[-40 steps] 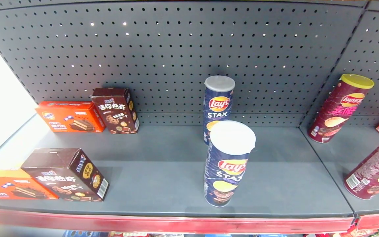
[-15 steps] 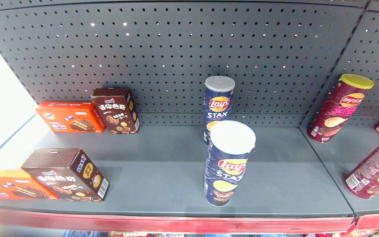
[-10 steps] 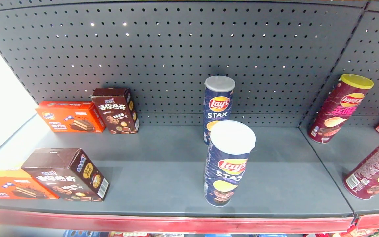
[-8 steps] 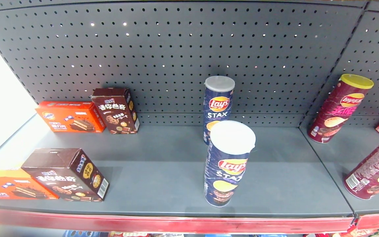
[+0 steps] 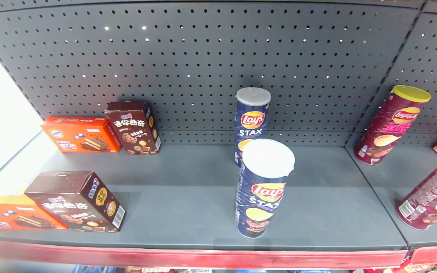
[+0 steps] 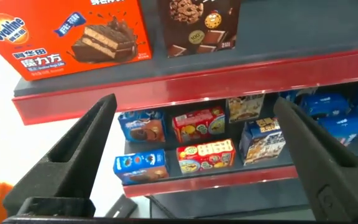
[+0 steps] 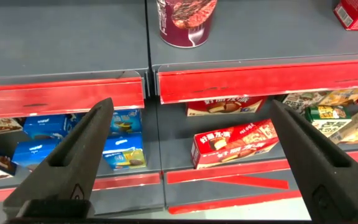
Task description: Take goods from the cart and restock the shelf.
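Head view: the grey metal shelf point(image 5: 188, 197) has bare floor between cardboard snack boxes point(image 5: 78, 201) at 9 o'clock and central dark-blue crisp tubes point(image 5: 262, 189). Left hand point(image 6: 194, 102) and right hand point(image 7: 192, 102) hang spread and empty before its front edge, and the left seems nearer that gap.

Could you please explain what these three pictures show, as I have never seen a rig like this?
This is a two-armed robot restocking a store shelf. The large picture comes from a camera on its head, looking down at the grey shelf. On it stand two dark blue chip cans, one behind the other. To their right are two maroon chip cans. To their left are two orange wafer boxes and two brown cookie boxes. The two small pictures come from cameras on the wrists. Each looks out between the two dark fingers of its own arm's claw: the left gripper and the right gripper. Both are open, hold nothing, and face the stocked lower shelves.
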Tool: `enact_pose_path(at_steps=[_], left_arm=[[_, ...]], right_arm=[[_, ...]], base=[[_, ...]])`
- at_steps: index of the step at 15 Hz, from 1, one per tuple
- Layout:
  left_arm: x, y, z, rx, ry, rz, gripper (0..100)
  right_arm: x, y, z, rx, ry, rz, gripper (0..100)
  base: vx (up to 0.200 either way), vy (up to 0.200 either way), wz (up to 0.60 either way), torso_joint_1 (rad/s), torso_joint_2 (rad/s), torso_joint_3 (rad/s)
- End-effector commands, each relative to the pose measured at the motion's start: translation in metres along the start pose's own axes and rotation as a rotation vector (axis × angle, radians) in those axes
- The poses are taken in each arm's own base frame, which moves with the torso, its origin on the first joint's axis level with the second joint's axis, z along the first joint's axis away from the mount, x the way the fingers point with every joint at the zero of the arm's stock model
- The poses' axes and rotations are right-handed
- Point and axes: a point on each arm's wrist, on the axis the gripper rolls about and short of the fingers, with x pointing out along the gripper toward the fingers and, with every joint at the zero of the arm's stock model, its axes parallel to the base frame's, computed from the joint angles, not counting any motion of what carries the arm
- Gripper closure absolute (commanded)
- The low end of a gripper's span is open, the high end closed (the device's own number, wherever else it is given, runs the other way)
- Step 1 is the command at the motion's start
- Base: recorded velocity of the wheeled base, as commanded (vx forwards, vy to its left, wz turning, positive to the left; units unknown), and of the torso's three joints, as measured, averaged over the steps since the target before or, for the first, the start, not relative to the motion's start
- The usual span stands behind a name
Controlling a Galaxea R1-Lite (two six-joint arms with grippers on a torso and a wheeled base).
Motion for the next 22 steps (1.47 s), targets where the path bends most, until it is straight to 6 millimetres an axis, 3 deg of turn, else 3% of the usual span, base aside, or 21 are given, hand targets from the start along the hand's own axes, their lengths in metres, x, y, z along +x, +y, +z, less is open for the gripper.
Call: enact_pose_path(at_steps=[1, 3, 5, 17, 22], left_arm=[[-0.0007, -0.0002, -0.0007, -0.006, -0.009, 0.003, 0], [-0.0008, -0.0001, -0.0003, -0.013, -0.010, 0.006, 0], [-0.0008, -0.0001, -0.0005, -0.015, -0.009, 0.006, 0], [-0.0002, 0.0023, -0.0004, -0.091, -0.021, 0.113, 0], [-0.0002, 0.0023, -0.0003, -0.098, -0.023, 0.110, 0]], right_arm=[[0.0002, -0.0001, 0.0001, -0.001, 0.003, 0.001, 0], [-0.0012, -0.0024, -0.0002, -0.012, -0.021, 0.139, 0], [-0.0068, -0.0025, -0.0023, 0.005, -0.097, 0.092, 0], [-0.0064, -0.0023, -0.0024, 0.000, -0.091, 0.098, 0], [-0.0064, -0.0023, -0.0024, 0.000, -0.091, 0.098, 0]], base=[[0.000, 0.000, 0.00, 0.000, 0.00, 0.000], [0.000, 0.000, 0.00, 0.000, 0.00, 0.000], [0.000, 0.000, 0.00, 0.000, 0.00, 0.000], [0.000, 0.000, 0.00, 0.000, 0.00, 0.000], [0.000, -0.080, 0.00, 0.001, 0.00, 0.000]])
